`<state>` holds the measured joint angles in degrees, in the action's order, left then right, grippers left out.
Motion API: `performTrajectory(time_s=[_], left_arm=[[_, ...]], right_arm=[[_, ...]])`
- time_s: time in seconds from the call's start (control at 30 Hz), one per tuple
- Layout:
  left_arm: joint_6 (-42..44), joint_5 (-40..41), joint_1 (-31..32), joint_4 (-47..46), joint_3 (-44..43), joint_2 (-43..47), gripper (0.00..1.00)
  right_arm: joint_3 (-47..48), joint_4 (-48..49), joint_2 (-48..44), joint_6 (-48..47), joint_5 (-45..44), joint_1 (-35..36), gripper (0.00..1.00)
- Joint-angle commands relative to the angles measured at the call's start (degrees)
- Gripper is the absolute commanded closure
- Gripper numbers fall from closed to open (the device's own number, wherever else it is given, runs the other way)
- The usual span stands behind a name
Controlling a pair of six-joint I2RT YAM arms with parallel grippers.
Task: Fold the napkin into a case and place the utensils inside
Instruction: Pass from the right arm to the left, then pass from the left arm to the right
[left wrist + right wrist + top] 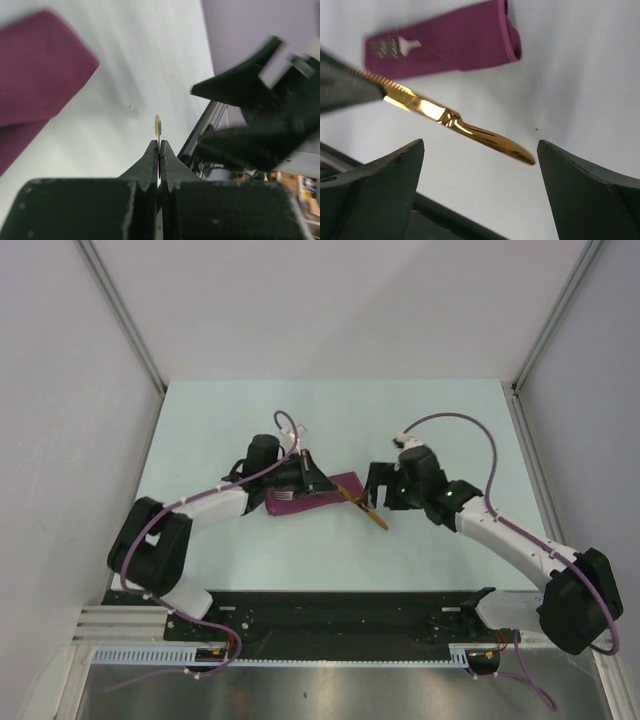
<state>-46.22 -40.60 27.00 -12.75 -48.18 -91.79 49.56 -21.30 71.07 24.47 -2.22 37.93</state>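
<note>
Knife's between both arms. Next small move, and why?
Probably back the right fingers away: they stand open around the golden knife, which the left fingers alone pinch by the blade, so the left arm can then bring it to the case.

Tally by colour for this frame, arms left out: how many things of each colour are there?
Plum-magenta: 1, the folded case
Silver: 1, the fork, its head showing on the case
Golden: 1, the knife, pinched in the left claw
Total: 3
</note>
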Motion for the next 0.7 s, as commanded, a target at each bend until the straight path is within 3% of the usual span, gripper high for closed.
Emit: performTrajectory(time_s=[0.0,0.17,0.37,0.53,0.67], left_arm=[[0.5,8.2,1.4,-14.4,2.6,9.6,1.0],[4.2,20.2,6.8,-17.5,7.7,20.4,1.0],[2.6,29.6,12.1,-23.6,16.3,27.6,1.0],[2.2,32.3,14.0,-26.1,18.1,28.9,1.0],[1.5,32.3,14.6,-30.0,19.6,29.5,1.0]], right_arm=[[-0.6,3.8,0.6,28.6,24.9,-10.2,0.0],[-5.5,11.3,-6.1,47.5,14.7,-10.0,0.0],[-6.8,14.9,-8.2,62.7,10.5,-10.1,0.0],[-10.0,20.7,-8.4,71.2,5.6,-8.1,0.02],[-9.0,24.4,-4.7,75.1,6.0,-7.2,0.13]])
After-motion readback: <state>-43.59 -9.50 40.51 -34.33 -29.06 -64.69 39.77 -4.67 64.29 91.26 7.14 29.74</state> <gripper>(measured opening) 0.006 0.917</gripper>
